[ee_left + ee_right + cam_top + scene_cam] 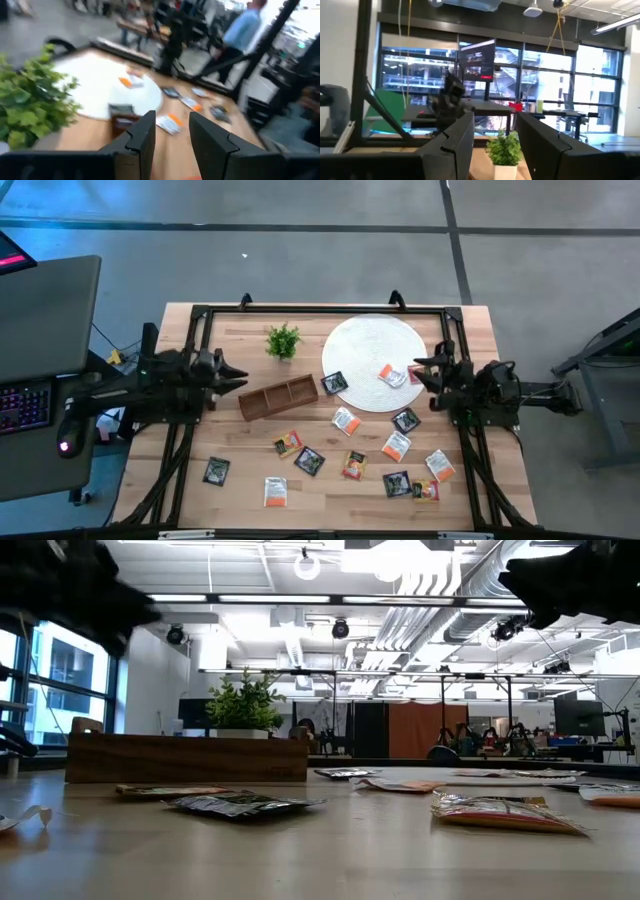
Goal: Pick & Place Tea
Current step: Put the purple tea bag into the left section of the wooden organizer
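Observation:
Several small flat tea sachets lie scattered on the wooden table, such as an orange-and-white one (346, 421) and a black one (309, 460). Three more rest on the white disc (365, 345), among them an orange-and-white one (392, 376). My left gripper (238, 376) hovers open above the table by the left end of the brown divided tray (278, 397); its fingers (145, 135) hold nothing. My right gripper (420, 370) hovers open over the disc's right edge, and its fingers (462, 137) are empty too. In the low view both arms hang high above the sachets (240, 803).
A small green plant (283, 340) stands near the far edge, left of the disc. The black frame rails (320, 308) run along the table's edges. A desk with a keyboard (25, 405) sits off the left side. A person (245, 27) stands beyond the table.

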